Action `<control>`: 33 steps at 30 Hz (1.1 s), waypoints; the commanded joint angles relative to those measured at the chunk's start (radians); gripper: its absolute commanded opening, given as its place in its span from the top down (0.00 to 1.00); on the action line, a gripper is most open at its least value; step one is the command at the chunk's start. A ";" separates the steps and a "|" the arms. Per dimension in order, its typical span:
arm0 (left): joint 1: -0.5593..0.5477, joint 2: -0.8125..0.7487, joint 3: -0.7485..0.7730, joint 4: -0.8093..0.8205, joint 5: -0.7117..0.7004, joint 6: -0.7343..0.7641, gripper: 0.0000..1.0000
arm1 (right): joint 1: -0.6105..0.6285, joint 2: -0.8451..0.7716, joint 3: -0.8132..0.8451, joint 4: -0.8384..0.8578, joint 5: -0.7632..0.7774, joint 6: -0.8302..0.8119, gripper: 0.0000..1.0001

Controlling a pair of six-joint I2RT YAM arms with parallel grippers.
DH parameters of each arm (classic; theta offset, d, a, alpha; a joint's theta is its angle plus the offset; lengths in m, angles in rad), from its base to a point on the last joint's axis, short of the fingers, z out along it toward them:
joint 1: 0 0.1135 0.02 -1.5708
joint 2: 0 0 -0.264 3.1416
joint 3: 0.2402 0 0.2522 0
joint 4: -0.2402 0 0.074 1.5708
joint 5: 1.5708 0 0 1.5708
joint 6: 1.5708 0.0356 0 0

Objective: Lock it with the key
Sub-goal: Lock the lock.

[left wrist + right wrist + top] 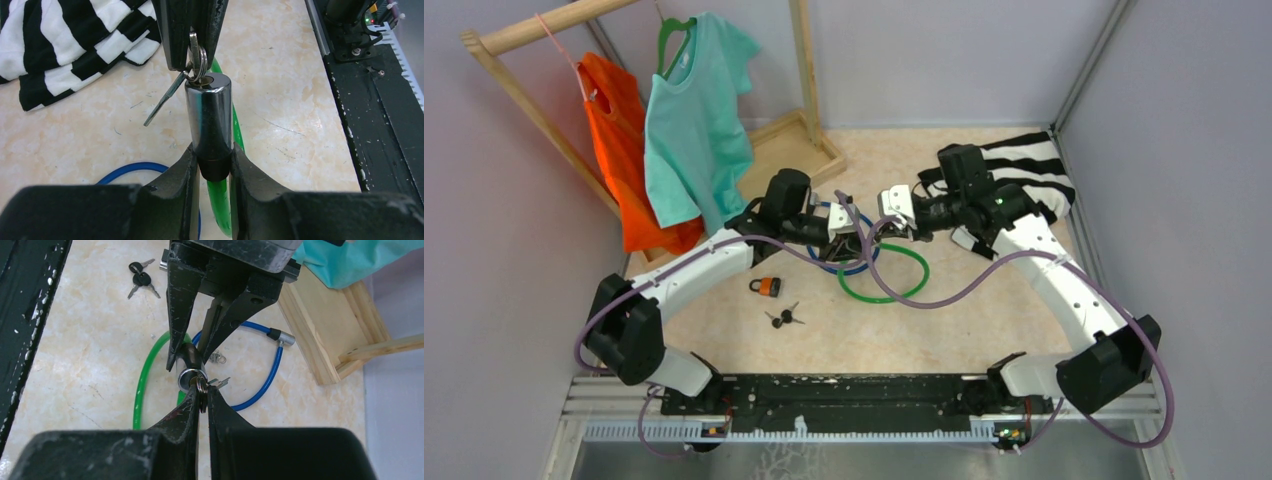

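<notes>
The left claw (212, 161) is closed on the lock cylinder (210, 117) of the green cable (220, 212), gripping it at its dark collar and holding it clear of the tabletop (285, 100), keyhole end pointing to 12 o'clock in the left wrist view. The right claw (201, 396) is pinched narrow on the key (194, 50), whose blade sits in the keyhole. A spare key (162, 102) hangs from the same ring toward 7 o'clock.

The step in hand looks like turning the key. To do it well, the right wrist should roll about the cylinder's long axis, so the blade twists without bending. The left claw should hold firm, since the chrome is smooth and the cylinder may spin in the pads. Whether the cable's free end is seated in the cylinder cannot be told; that needs checking, or the turn locks nothing.

In the top view, an orange padlock (768, 287) and loose keys (784, 318) lie at about 8 o'clock from the meeting claws. A blue cable lock (265, 375) lies just beside the green one.

No brand, label or writing can be read on the cylinder, keys or padlock.
</notes>
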State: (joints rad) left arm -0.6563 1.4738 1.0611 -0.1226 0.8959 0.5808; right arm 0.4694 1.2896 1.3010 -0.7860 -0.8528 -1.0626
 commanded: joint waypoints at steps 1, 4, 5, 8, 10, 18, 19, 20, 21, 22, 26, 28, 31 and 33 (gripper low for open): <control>-0.009 0.011 0.029 -0.104 0.098 0.034 1.00 | -0.003 0.009 0.063 -0.019 0.047 -0.127 1.00; -0.009 0.010 0.031 -0.106 0.099 0.034 1.00 | -0.003 0.010 0.073 -0.030 0.052 -0.138 1.00; -0.009 0.010 0.031 -0.105 0.098 0.032 1.00 | -0.003 0.010 0.075 -0.032 0.052 -0.142 1.00; -0.009 0.004 0.028 -0.103 0.098 0.034 1.00 | -0.003 0.008 0.073 -0.046 0.057 -0.166 1.00; -0.009 0.006 0.031 -0.104 0.112 0.034 1.00 | -0.002 0.010 0.073 -0.057 0.067 -0.192 1.00; -0.009 0.025 0.051 -0.133 0.137 0.036 1.00 | 0.001 0.013 0.092 -0.094 0.090 -0.262 1.00; -0.009 0.025 0.052 -0.135 0.136 0.037 1.00 | 0.001 0.014 0.097 -0.098 0.094 -0.266 1.00; -0.009 0.024 0.053 -0.137 0.136 0.038 1.00 | 0.002 0.015 0.100 -0.101 0.098 -0.268 1.00; -0.009 0.024 0.053 -0.139 0.135 0.039 1.00 | 0.001 0.015 0.105 -0.104 0.101 -0.267 1.00; -0.009 0.025 0.053 -0.141 0.134 0.041 1.00 | 0.001 0.015 0.109 -0.106 0.105 -0.268 1.00; -0.009 0.028 0.053 -0.151 0.128 0.046 1.00 | 0.001 0.017 0.126 -0.117 0.111 -0.263 1.00; -0.009 0.030 0.052 -0.158 0.119 0.051 1.00 | 0.000 0.017 0.138 -0.122 0.113 -0.254 1.00; -0.009 0.032 0.051 -0.167 0.105 0.058 1.00 | 0.000 0.020 0.155 -0.130 0.109 -0.237 1.00; -0.009 0.035 0.050 -0.177 0.098 0.064 1.00 | 0.001 0.019 0.164 -0.134 0.108 -0.230 1.00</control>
State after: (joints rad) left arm -0.6567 1.4967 1.1088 -0.1848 0.9455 0.6079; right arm 0.4824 1.3075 1.3922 -0.9520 -0.8158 -1.2831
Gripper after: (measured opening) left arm 0.278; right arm 0.053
